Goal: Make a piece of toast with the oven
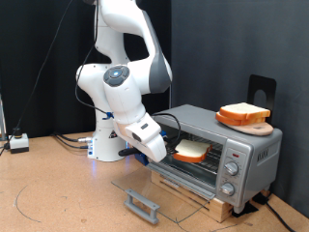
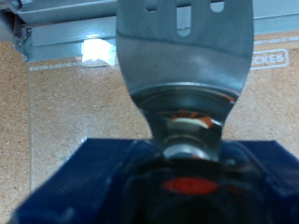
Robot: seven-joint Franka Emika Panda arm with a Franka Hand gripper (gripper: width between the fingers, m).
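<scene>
Small box: a pale box (image 1: 18,143) with a cable sits on the tabletop (image 1: 58,193) at the exterior view's far left, well apart from the work.
Arm: the white arm (image 1: 121,82) bends down from its base toward the open mouth of the oven (image 1: 217,155).
Gripper: the gripper (image 1: 157,147) is low at the oven opening, just beside the slice inside. In the wrist view its blue-padded hand is clamped on the stem of a metal spatula (image 2: 184,56); the fingers themselves are hidden by the padding, so I judge the grip from the tool standing fixed in the hand.
Door: the glass door (image 1: 154,188) lies folded flat and open in front, its grey bar handle (image 1: 141,204) nearest the exterior view's bottom.
Piece of toast: the piece of toast (image 1: 191,149) is inside the oven on the rack, pale face up, near the opening's middle. Whether the spatula blade touches it I cannot tell.
Handling of the slice: it looks light, soft and slightly floppy, easy to dent or tear if pinched, so I judge it best borne from beneath on the flat blade, slid under an edge, not squeezed at the crust.
Knobs: two round knobs (image 1: 230,178) sit on the oven's front panel at the right.
Oven top: a round wooden board (image 1: 245,123) rests on the roof carrying two stacked slices (image 1: 241,111), untouched.
Progress: the bread appears already loaded, with the door not yet shut.
</scene>
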